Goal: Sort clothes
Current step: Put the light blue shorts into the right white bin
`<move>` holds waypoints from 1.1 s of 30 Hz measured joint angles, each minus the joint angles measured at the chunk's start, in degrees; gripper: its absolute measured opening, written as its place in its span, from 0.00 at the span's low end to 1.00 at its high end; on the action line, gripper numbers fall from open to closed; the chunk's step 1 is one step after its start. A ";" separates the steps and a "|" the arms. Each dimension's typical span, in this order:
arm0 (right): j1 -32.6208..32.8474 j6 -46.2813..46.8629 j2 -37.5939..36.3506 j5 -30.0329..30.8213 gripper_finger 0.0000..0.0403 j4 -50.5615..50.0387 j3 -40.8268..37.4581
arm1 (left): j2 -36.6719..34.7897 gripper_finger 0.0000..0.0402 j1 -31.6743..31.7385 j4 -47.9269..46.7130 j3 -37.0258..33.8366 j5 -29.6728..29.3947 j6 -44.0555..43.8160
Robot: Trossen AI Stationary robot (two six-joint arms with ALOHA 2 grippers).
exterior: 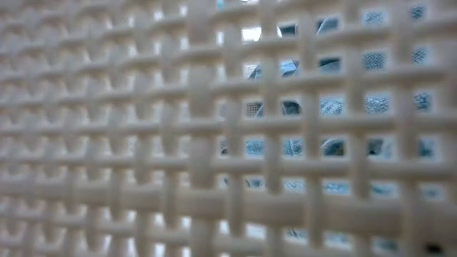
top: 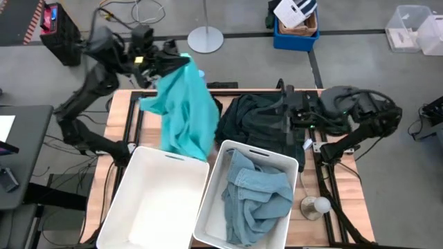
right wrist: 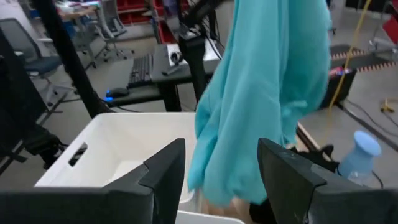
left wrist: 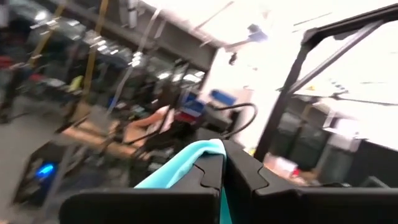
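Observation:
My left gripper (top: 178, 61) is raised over the table's far left part and is shut on the turquoise garment (top: 183, 111). The garment hangs down toward the far rim of the left white bin (top: 156, 207); it also shows in the right wrist view (right wrist: 267, 87). A pale grey-blue garment (top: 257, 197) lies in the right white bin (top: 216, 187). A heap of black and dark green clothes (top: 249, 117) lies on the table behind that bin. My right gripper (right wrist: 221, 174) is open and empty at the heap's right side (top: 291, 114). My left gripper pinches a bunched upper part of the turquoise garment (left wrist: 198, 157) between its two fingers; whether an edge or a fold, I cannot tell. The garment hangs slack below the fingers. Whether its lower end (top: 187, 149) touches the table or the bin, I cannot tell.
The low view is filled by the lattice wall of a bin (exterior: 143, 143), with pale blue cloth behind the holes. A slim blue bottle (right wrist: 360, 152) stands at the far side of the table. A white round object (top: 315, 205) lies right of the right bin.

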 joint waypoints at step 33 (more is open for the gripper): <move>5.09 -17.97 -1.50 0.00 0.54 -0.26 16.95 | 40.02 0.00 -24.93 5.58 26.36 9.52 -1.48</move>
